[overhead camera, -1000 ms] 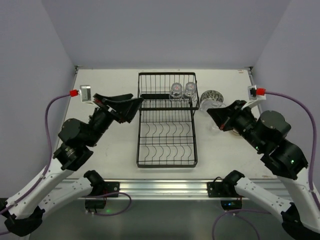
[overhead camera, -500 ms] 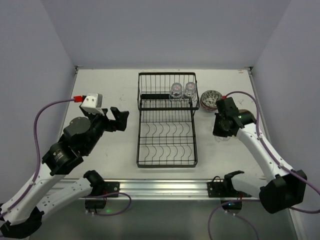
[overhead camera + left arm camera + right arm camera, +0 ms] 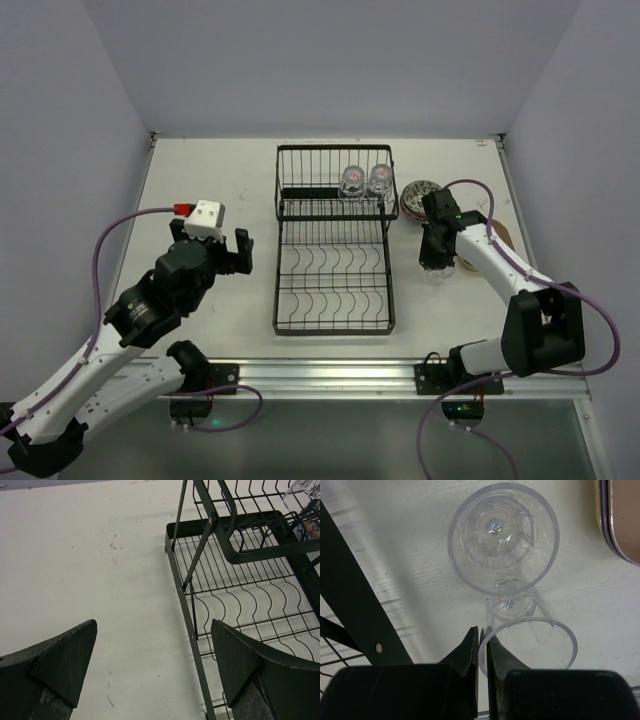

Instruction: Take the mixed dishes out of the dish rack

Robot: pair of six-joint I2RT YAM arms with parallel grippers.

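Note:
The black wire dish rack (image 3: 334,300) stands mid-table. Two clear glass cups (image 3: 352,181) sit on its raised upper shelf; its lower tray holds nothing. My right gripper (image 3: 432,260) is low over the table right of the rack. In the right wrist view the gripper (image 3: 482,642) is shut on the rim of a clear glass cup (image 3: 530,640), which is tilted. A second glass cup (image 3: 503,537) stands just beyond it. My left gripper (image 3: 228,252) is open and empty left of the rack; the left wrist view (image 3: 155,650) shows bare table between its fingers.
Stacked patterned bowls (image 3: 421,197) stand right of the rack's upper shelf. Stacked plates (image 3: 500,236) lie behind my right arm, and their edge shows in the right wrist view (image 3: 620,515). The rack's left edge (image 3: 192,630) runs close to my left gripper's right finger.
My right arm has come down and in, bringing the cup low beside the rack next to the other cup. My left arm has dropped and swung to point at the table left of the rack.

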